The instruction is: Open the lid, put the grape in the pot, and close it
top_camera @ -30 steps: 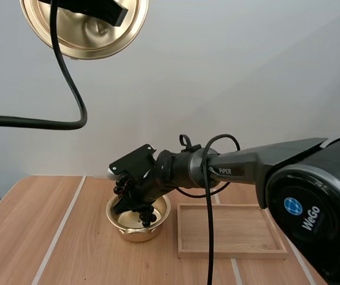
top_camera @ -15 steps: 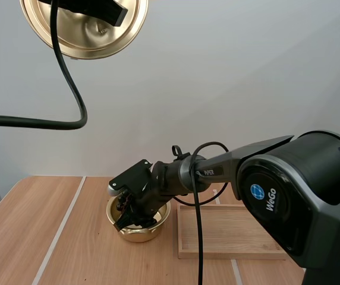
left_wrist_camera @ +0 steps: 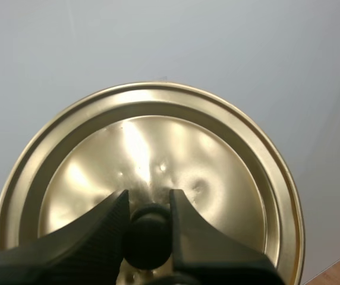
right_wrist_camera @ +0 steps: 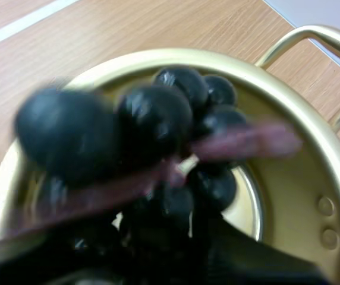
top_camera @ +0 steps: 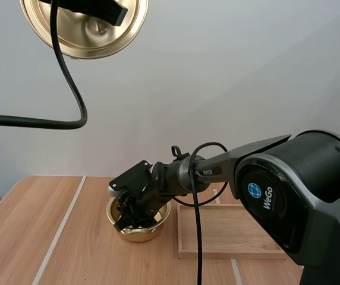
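Note:
My left gripper (left_wrist_camera: 148, 208) is shut on the black knob (left_wrist_camera: 148, 240) of the gold lid (left_wrist_camera: 217, 172) and holds it up in the air. In the high view that lid (top_camera: 75, 35) hangs far above the table's left side, under my left gripper (top_camera: 109, 16). The gold pot (top_camera: 141, 234) stands uncovered on the wooden table. My right gripper (top_camera: 128, 218) reaches down into it. Seen from the right wrist, a dark bunch of grapes (right_wrist_camera: 155, 119) hangs blurred just over the pot's (right_wrist_camera: 312, 178) bottom, its stem leading back to my right gripper (right_wrist_camera: 158, 258), which is opening.
A shallow wooden tray (top_camera: 235, 233) lies directly right of the pot, with nothing in it. The pot's handle (right_wrist_camera: 312, 41) sticks out on the far side. Bare tabletop (top_camera: 45, 231) stretches to the left of the pot.
My right gripper has gone down with the grapes from above the rim into the pot, then nearly stopped. The left arm and the lid have not moved.

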